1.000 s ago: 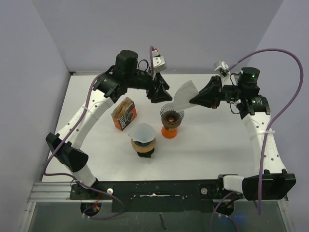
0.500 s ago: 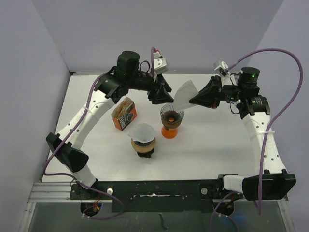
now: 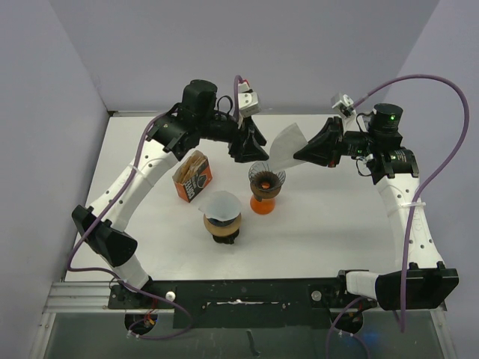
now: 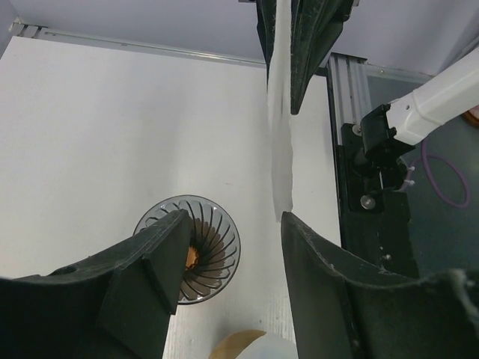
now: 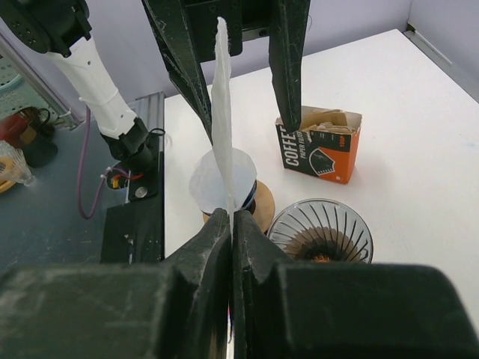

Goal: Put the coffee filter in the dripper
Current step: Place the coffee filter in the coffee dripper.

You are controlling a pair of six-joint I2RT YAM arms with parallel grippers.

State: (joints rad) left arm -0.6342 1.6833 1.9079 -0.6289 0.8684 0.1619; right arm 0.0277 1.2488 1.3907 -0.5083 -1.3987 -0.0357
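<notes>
Above the middle of the white table (image 3: 337,224), the right gripper (image 3: 301,155) pinches the coffee filter (image 3: 287,144) by one edge, its two fingers pressed flat together on the paper. The filter is pale and folded flat. It stands out from that grip in the air, its free end reaching toward the left arm. It hangs near the dripper (image 3: 266,178), higher than its rim and a little to one side, and does not touch it. The dripper is a clear ribbed cone on an orange foot, standing upright on the table. The left gripper (image 4: 233,221) faces the filter with its fingers (image 5: 288,60) spread. In the right wrist view one finger sits on each side of the sheet's free end, with a clear gap showing only on the right side. In the left wrist view the paper appears edge-on, running down between the two dark fingers. An orange box (image 3: 193,176) with its top open stands to the left of the dripper. A jug (image 3: 223,218) with a whitish cone in its mouth stands nearer the arms' bases, close to both the box and the dripper.
</notes>
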